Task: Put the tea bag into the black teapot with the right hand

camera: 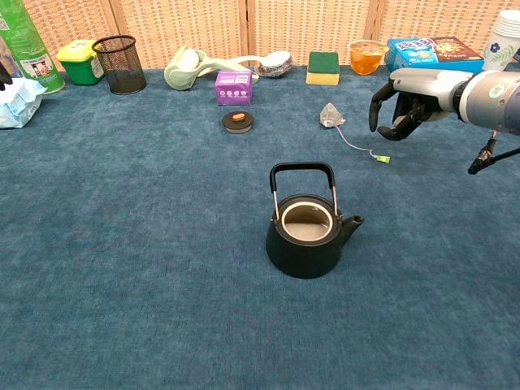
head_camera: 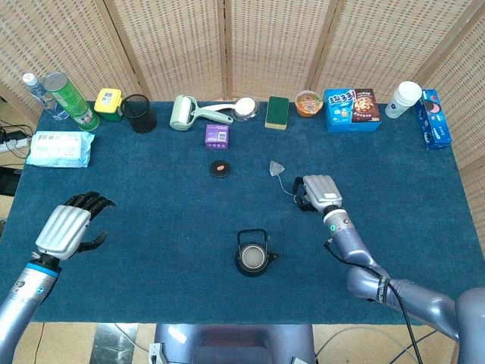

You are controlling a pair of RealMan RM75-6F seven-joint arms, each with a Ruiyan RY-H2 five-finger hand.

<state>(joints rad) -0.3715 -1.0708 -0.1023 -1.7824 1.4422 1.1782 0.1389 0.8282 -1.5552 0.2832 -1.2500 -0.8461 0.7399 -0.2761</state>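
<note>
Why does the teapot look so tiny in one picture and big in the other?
Head view: the camera looks down from high up, so the black teapot is small. Chest view: the camera sits low and close, so it looks larger; the lighting is soft and even in both.

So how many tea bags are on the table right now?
1. The tea bag lies on the cloth behind the teapot, its string trailing toward the right hand, which isn't holding it. None other is visible; boxes at the back could hold more.
</note>
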